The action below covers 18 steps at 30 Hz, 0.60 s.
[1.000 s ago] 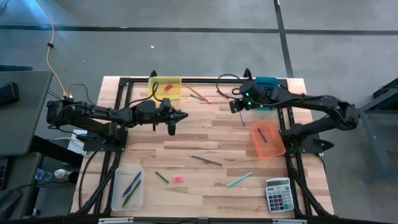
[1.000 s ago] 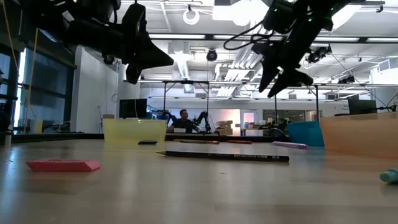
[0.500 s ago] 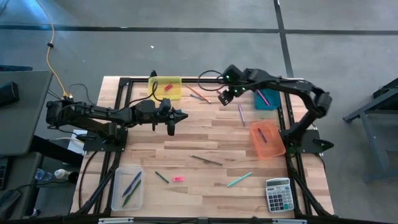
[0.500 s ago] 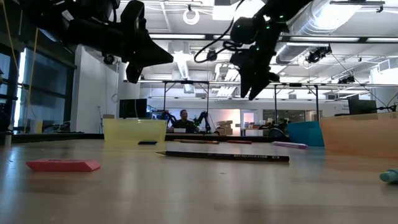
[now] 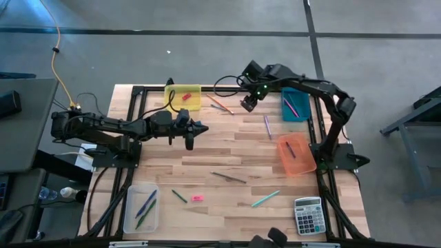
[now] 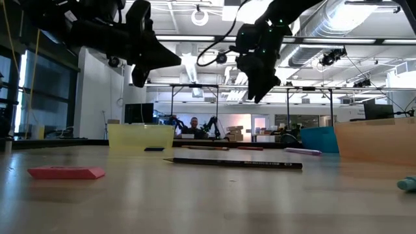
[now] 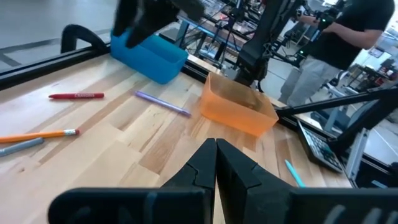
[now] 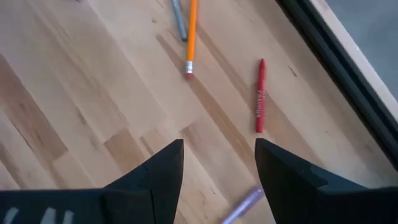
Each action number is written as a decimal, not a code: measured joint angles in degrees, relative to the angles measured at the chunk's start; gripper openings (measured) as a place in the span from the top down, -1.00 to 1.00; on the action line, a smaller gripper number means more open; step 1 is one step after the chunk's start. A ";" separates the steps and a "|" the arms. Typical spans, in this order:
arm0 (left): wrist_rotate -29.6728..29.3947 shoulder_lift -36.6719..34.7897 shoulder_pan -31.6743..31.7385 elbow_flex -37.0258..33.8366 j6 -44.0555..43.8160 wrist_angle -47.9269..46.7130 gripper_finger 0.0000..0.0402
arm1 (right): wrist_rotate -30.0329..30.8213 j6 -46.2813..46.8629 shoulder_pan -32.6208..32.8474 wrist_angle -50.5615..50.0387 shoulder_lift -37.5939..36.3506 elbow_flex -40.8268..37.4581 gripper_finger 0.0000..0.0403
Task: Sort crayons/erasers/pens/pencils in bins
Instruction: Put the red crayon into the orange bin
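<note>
My right gripper (image 5: 247, 103) (image 8: 219, 146) hangs open above the far part of the table, fingers slanting down with nothing between them. Below it lie a red crayon (image 8: 259, 96), an orange pencil (image 8: 191, 37) and a grey pen (image 8: 179, 22). My left gripper (image 5: 201, 128) (image 7: 216, 155) is shut and empty, held level above the table's left middle. The bins stand near the corners: yellow (image 5: 185, 97) with a red eraser, teal (image 5: 295, 108) with pink sticks, orange (image 5: 296, 155), clear (image 5: 141, 207). A pink eraser (image 5: 197, 198) lies flat at the near middle.
A purple stick (image 5: 267, 126), a dark pencil (image 5: 229, 177), a green stick (image 5: 179, 195) and a teal stick (image 5: 265, 199) lie loose on the wood. A grey calculator (image 5: 308, 215) sits at the near right corner. A black frame rail (image 8: 339, 56) runs along the far edge.
My right gripper has moved from over the teal bin toward the table's left along the far edge, rolling its wrist as it went, and now hangs over the red crayon and orange pencil.
</note>
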 joint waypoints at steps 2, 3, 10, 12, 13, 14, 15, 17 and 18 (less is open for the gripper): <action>0.69 0.00 -0.03 0.00 0.00 0.00 1.00 | -0.15 -0.68 -0.78 0.72 -0.02 -0.73 0.07; 0.78 0.00 -0.14 0.00 0.00 0.00 1.00 | -1.10 -1.55 -1.18 1.42 -0.02 -1.67 0.07; -0.36 0.02 -0.46 0.00 0.00 0.00 1.00 | -2.19 0.09 -2.91 14.07 0.04 -10.62 0.10; -0.40 0.02 -0.46 0.00 -0.19 0.00 1.00 | -2.08 0.49 -3.42 17.33 0.04 -13.20 0.10; -0.57 0.02 -0.46 0.00 -0.33 0.00 1.00 | -1.89 -0.03 -3.66 18.72 0.04 -14.52 0.10; -0.72 0.02 -0.51 0.00 -0.42 0.02 1.00 | -1.82 -0.42 -3.80 20.18 0.04 -15.97 0.10; -0.75 0.02 -0.63 0.00 -0.42 0.02 1.00 | -1.62 -0.82 -3.84 22.14 0.04 -17.40 0.10; -0.75 0.04 -1.03 0.00 0.02 0.07 1.00 | -1.37 -0.99 -3.82 26.97 0.07 -20.11 0.10; -0.74 0.04 -1.25 0.00 0.30 0.07 1.00 | -0.91 -0.84 -3.79 29.34 0.07 -21.21 0.10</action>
